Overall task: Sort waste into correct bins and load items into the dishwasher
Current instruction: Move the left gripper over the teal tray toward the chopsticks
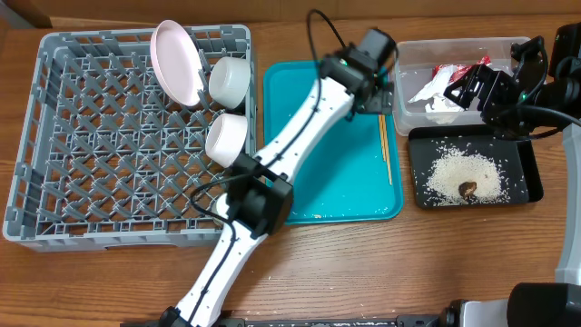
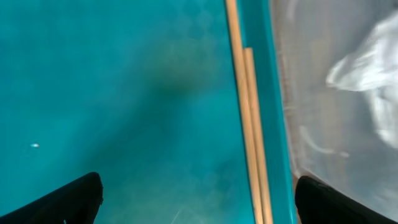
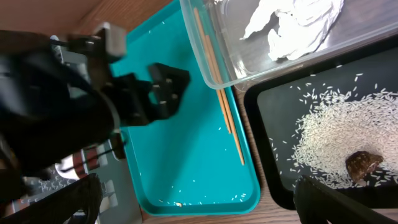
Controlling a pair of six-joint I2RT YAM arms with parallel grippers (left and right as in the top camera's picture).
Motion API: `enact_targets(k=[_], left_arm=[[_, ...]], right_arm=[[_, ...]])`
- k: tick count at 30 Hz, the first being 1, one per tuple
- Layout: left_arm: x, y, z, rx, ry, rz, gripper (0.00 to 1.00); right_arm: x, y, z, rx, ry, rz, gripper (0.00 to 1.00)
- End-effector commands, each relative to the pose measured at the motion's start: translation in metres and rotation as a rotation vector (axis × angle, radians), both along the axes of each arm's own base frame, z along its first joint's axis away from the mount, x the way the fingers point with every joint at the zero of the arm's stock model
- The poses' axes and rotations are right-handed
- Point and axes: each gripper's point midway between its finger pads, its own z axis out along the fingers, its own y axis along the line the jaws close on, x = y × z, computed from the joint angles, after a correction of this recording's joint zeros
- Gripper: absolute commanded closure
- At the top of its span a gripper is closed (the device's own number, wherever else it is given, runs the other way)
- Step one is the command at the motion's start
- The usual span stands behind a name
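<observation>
From overhead, the grey dish rack [image 1: 54,136] fills the left side of the desk [image 1: 454,263], with the plate [image 1: 177,62] standing on edge near the rack's far right corner and two bowls [image 1: 230,79] tipped on their sides just beside it along the right wall. The teal tray [image 1: 345,182] lies at the middle of the desk, and the left gripper [image 1: 381,98] hovers over its far right corner, above the far ends of the chopsticks [image 1: 387,154] that lie along the tray's right rim. Toward the desk's far right corner the clear tub [image 1: 413,54] holds the wrapper [image 1: 457,71] and the napkin [image 1: 434,95], with the right gripper [image 1: 467,86] above them. On the tub's near side the black tray [image 1: 522,177] carries the rice [image 1: 454,173] and the brown lump [image 1: 468,190]. In the left wrist view the left gripper's fingers [image 2: 68,199] are spread wide with nothing held; the chopsticks [image 2: 249,124] lie side by side against the tray rim, nearer the right finger, and the napkin [image 2: 367,74] shows blurred through the tub wall. In the right wrist view the right gripper's fingers [image 3: 56,199] are likewise spread wide and empty, above the chopsticks [image 3: 224,112], the tub corner and the rice [image 3: 329,137]
</observation>
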Motion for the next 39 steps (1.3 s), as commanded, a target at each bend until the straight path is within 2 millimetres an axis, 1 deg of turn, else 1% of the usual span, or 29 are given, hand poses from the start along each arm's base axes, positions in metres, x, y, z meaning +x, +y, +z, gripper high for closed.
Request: enact_targets(k=[1, 4, 8, 13, 20, 27, 29, 33, 37, 39], left_arm=[[0.005, 0.002, -0.032, 0.094, -0.039, 0.09, 0.0], [0.006, -0.008, -0.042, 0.085, -0.051, 0.079, 0.02], [0.01, -0.017, -0.047, 0.071, -0.074, 0.074, 0.03], [0.009, -0.015, -0.06, 0.092, -0.068, 0.076, 0.02], [0.007, -0.015, -0.069, 0.105, -0.057, 0.069, 0.02], [0.008, -0.011, -0.07, 0.133, -0.066, 0.057, 0.05], [0.007, -0.007, -0.071, 0.152, -0.067, 0.06, 0.05], [0.006, -0.007, -0.072, 0.155, -0.063, 0.059, 0.05], [0.005, -0.006, -0.074, 0.163, -0.061, 0.057, 0.09], [0.006, -0.007, -0.075, 0.16, -0.063, 0.057, 0.05]], right_arm=[[0.001, 0.001, 0.001, -0.005, -0.01, 0.011, 0.0], [0.001, 0.001, 0.001, -0.005, -0.009, 0.011, 0.0], [0.001, 0.002, 0.001, -0.005, -0.009, 0.011, 0.0], [0.001, 0.002, 0.001, -0.005, -0.009, 0.011, 0.0], [0.001, 0.002, 0.001, -0.004, -0.009, 0.011, 0.0], [0.001, 0.001, 0.001, -0.005, -0.01, 0.011, 0.0], [0.001, 0.002, 0.001, -0.005, -0.009, 0.011, 0.0], [0.001, 0.001, 0.001, -0.005, -0.01, 0.011, 0.0], [0.001, 0.002, 0.001, -0.004, -0.009, 0.011, 0.0], [0.001, 0.001, 0.001, -0.005, -0.01, 0.011, 0.0]])
